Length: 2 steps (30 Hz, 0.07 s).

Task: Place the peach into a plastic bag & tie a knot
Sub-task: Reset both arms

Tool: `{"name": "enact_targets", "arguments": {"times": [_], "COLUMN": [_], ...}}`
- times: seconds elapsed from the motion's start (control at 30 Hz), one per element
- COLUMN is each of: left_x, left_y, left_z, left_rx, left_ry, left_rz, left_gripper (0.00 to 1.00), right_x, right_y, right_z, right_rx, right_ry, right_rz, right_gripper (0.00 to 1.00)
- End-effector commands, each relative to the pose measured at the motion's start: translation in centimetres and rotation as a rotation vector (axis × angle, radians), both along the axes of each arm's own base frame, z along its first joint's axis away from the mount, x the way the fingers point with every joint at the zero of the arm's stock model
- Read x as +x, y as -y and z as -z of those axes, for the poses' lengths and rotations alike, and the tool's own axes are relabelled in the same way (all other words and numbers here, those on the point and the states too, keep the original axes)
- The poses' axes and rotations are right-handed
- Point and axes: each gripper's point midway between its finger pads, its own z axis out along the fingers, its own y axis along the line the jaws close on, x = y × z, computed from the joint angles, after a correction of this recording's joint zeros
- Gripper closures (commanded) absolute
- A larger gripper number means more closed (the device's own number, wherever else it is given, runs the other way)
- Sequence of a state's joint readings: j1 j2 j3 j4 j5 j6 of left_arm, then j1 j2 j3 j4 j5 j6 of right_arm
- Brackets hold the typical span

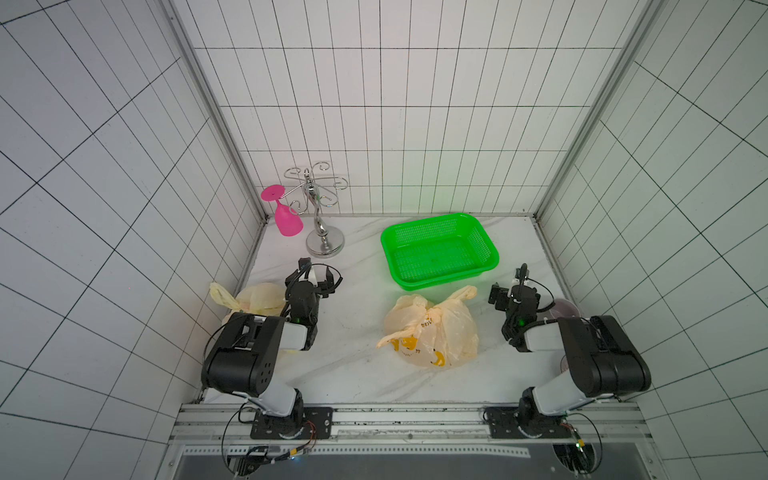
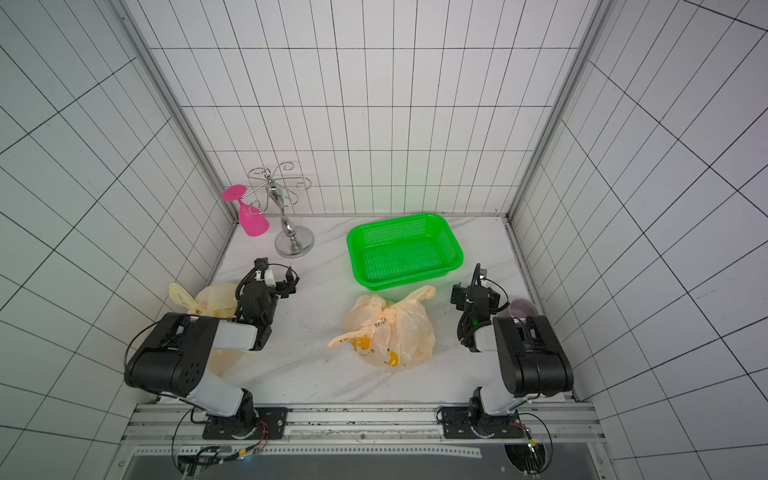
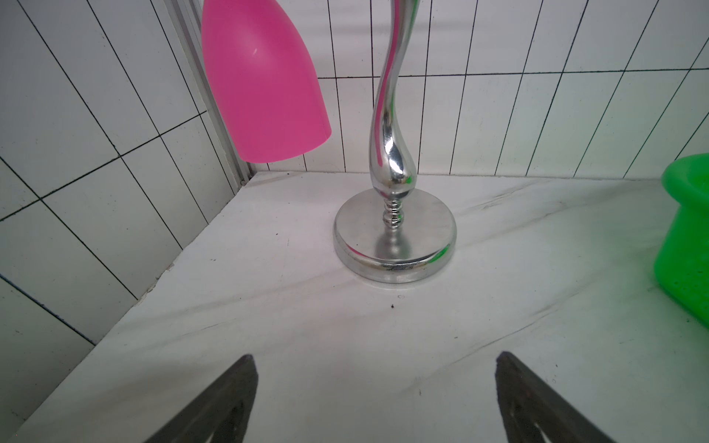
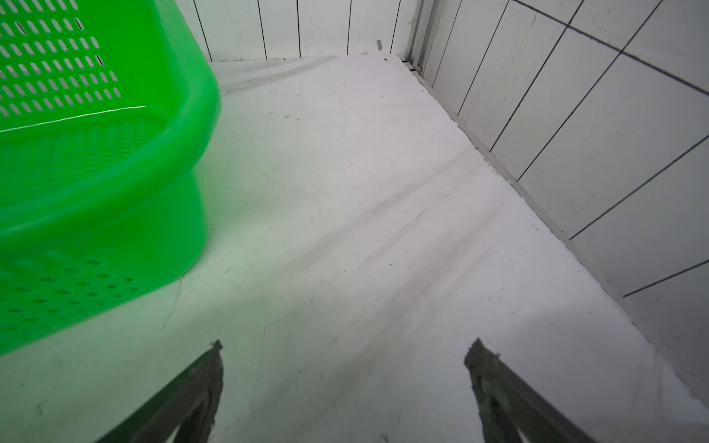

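The task is judged all but done: the knotted plastic bag (image 1: pixel 430 332) is seen lying untouched midway between the side edges of the tabletop (image 1: pixel 353 370), just before the green basket (image 1: pixel 491 249), with the peach presumed inside though not discernible, while the left claw (image 3: pixel 376 358) and right claw (image 4: pixel 347 345) are held wide and empty.

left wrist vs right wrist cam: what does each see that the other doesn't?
Left wrist only: the pink cup and the chrome stand. Right wrist only: the perforated inside of the green basket. Both: the basket's outer wall, the marble table, and an open, empty end effector each: left end effector, right end effector.
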<state>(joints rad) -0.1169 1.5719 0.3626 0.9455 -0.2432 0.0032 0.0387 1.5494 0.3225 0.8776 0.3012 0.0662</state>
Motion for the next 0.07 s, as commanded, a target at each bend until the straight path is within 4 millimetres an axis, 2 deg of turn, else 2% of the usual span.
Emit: {"name": "enact_targets", "arguments": {"times": [0.0, 0.03], "left_x": [0.08, 0.11], "left_y": [-0.24, -0.36], "left_z": [-0.77, -0.7], "left_rx": [0.02, 0.02], "left_ry": [0.021, 0.017], "left_rz": [-0.012, -0.017], "left_gripper": [0.02, 0.02], "right_x": [2.35, 2.35], "right_y": [0.16, 0.19], "right_z": [-3.17, -3.18], "right_rx": [0.009, 0.009], "right_ry": [0.09, 0.09], "right_rz": [0.003, 0.004], "right_gripper": [0.01, 0.01]}}
